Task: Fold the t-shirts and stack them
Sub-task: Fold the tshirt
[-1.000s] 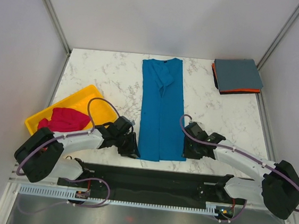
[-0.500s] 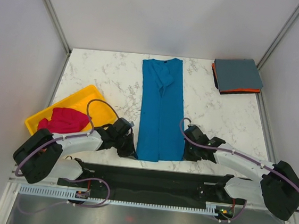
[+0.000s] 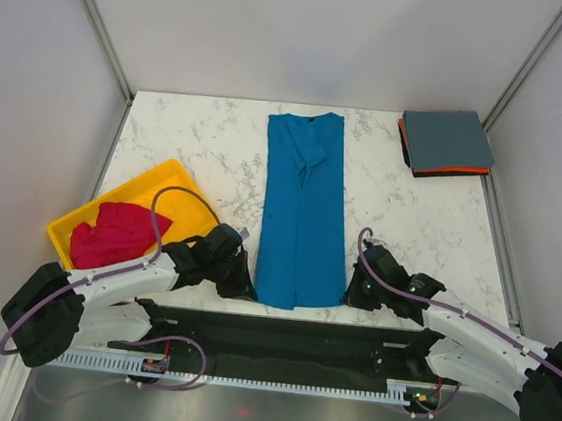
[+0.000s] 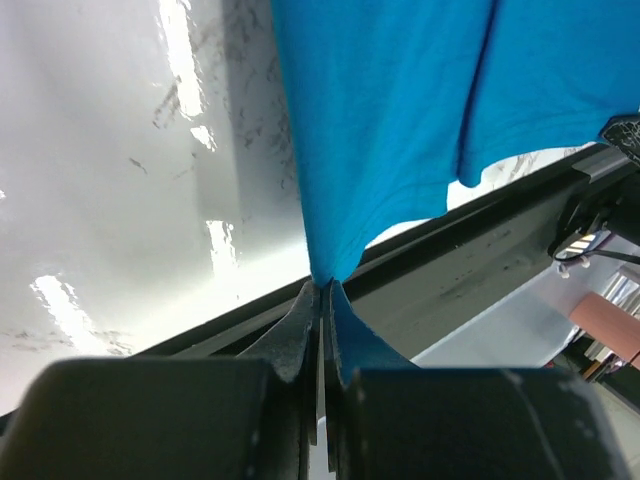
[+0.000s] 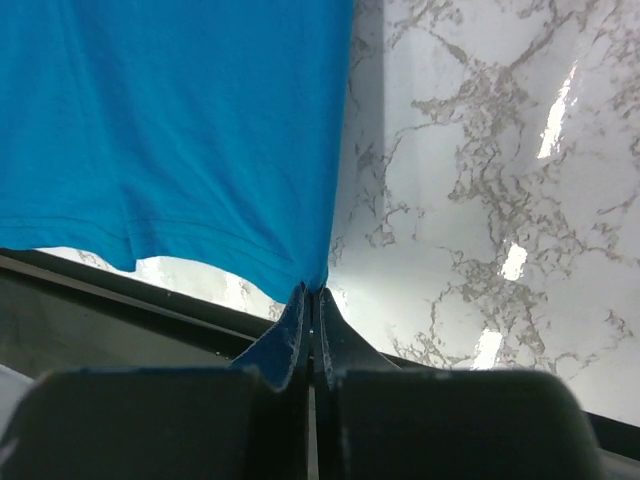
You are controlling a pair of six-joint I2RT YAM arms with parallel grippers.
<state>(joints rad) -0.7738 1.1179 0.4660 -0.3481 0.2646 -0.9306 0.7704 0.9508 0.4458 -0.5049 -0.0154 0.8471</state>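
The bright blue t-shirt (image 3: pixel 303 208) lies as a long narrow strip down the middle of the table, sleeves folded in, collar at the far end. My left gripper (image 3: pixel 249 289) is shut on its near left hem corner (image 4: pixel 322 272). My right gripper (image 3: pixel 348 296) is shut on its near right hem corner (image 5: pixel 312 282). The hem sits at the table's near edge. The magenta-red t-shirt (image 3: pixel 109 235) lies crumpled in the yellow tray (image 3: pixel 175 184). The slate grey-blue t-shirt (image 3: pixel 446 140) lies folded on top of the orange t-shirt (image 3: pixel 453 171) at the far right corner.
The yellow tray stands at the near left of the marble table (image 3: pixel 208 143). A black rail (image 3: pixel 288 337) runs along the near edge below the hem. Walls close in the table on three sides.
Both grippers have pulled back toward the near edge, drawing the blue shirt's hem with them. The shirt lies slightly longer and straighter.
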